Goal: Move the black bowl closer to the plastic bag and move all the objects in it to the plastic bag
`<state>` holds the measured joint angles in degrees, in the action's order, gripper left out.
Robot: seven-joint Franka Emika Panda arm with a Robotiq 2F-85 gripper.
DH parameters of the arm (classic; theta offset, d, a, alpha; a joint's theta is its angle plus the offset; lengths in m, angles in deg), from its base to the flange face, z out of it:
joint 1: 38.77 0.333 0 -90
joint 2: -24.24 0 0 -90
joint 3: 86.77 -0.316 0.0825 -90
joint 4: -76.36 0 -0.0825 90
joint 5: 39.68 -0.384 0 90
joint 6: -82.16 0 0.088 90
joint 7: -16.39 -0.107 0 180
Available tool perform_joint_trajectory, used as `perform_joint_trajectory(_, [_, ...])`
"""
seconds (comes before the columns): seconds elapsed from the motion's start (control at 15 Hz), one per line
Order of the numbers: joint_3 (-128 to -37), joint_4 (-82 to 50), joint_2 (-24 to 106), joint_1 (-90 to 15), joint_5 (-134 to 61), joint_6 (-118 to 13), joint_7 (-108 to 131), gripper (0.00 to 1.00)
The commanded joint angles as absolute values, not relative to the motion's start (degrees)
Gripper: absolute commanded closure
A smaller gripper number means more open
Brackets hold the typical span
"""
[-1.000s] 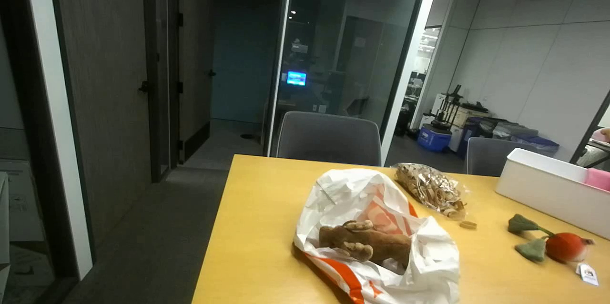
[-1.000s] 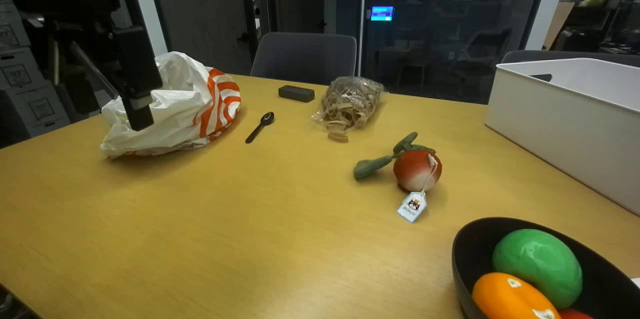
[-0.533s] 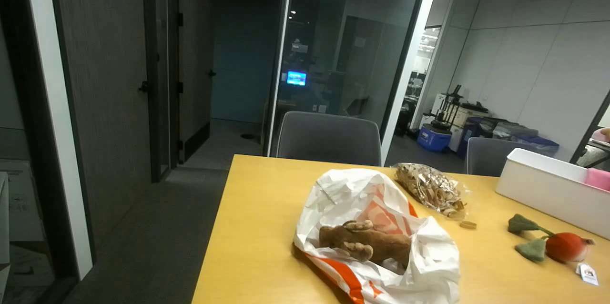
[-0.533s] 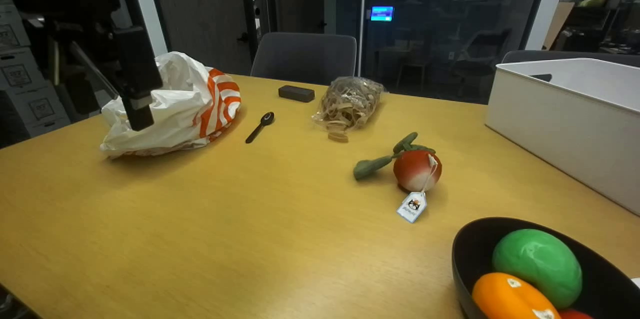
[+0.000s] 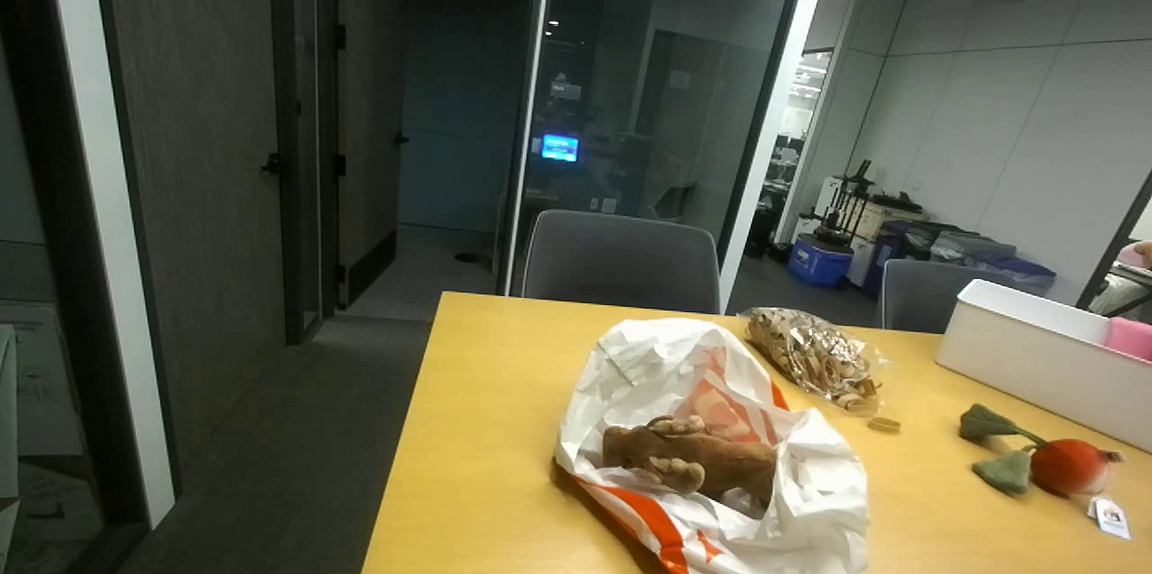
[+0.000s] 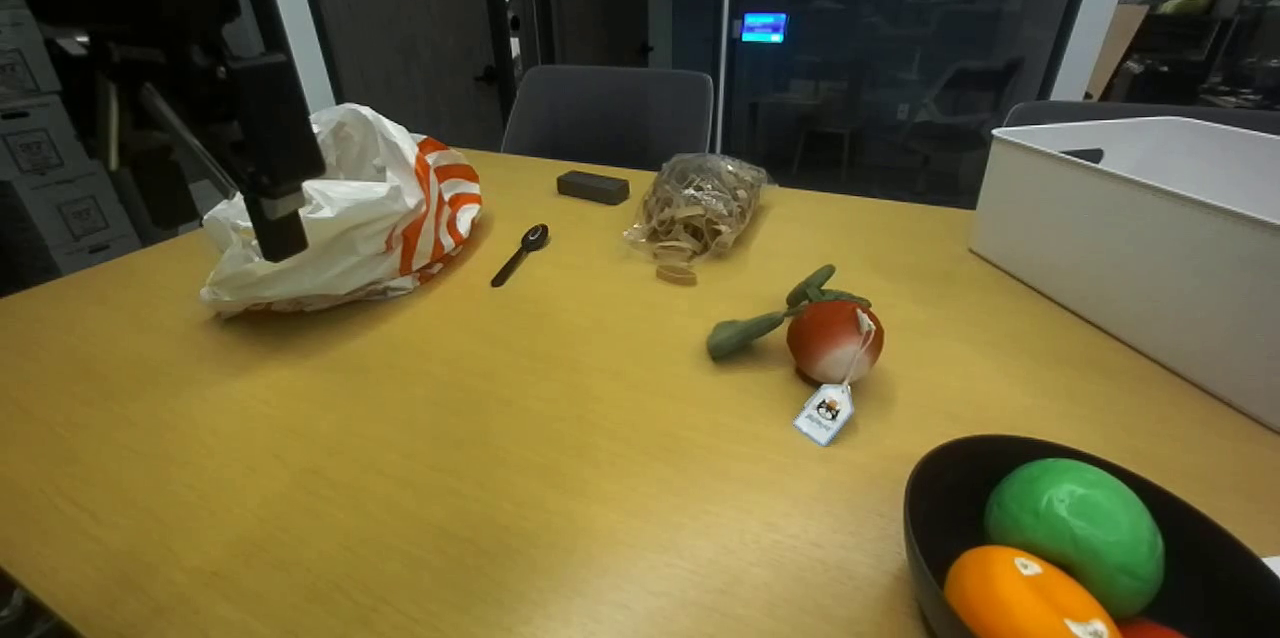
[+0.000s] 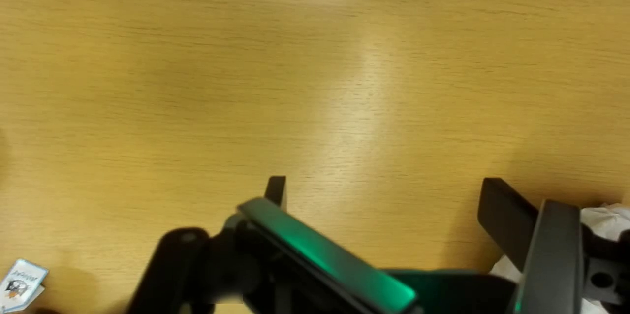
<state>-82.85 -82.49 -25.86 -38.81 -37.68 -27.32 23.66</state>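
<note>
The black bowl rests at the near right corner in an exterior view, partly cut off by the frame. Inside it are a smooth green piece, an orange one and a sliver of something red. Far to the left, the white plastic bag with orange stripes lies on the table. Its mouth faces the camera in an exterior view, where the bag has a brown plush-like item within. Above the table, beside the bag, my gripper stands wide open, only bare wood showing between its fingertips.
A red-and-white toy vegetable with green leaves and a tag lies between bag and bowl. Behind are a dark spoon, a dark block and a clear bag of tan rings. A white bin stands at the right.
</note>
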Motion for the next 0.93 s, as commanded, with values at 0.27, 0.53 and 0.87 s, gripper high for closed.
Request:
perform_joint_trajectory(0.27, [-83.5, -82.2, -25.3, -38.9, -37.2, -27.4, 23.5, 0.0])
perform_joint_trajectory(0.53, [-84.9, -78.2, -15.2, -43.3, -34.3, -31.8, 15.6, 0.0])
perform_joint_trajectory(0.87, [-82.6, -74.3, -1.9, -51.7, -28.6, -39.7, 7.3, 0.0])
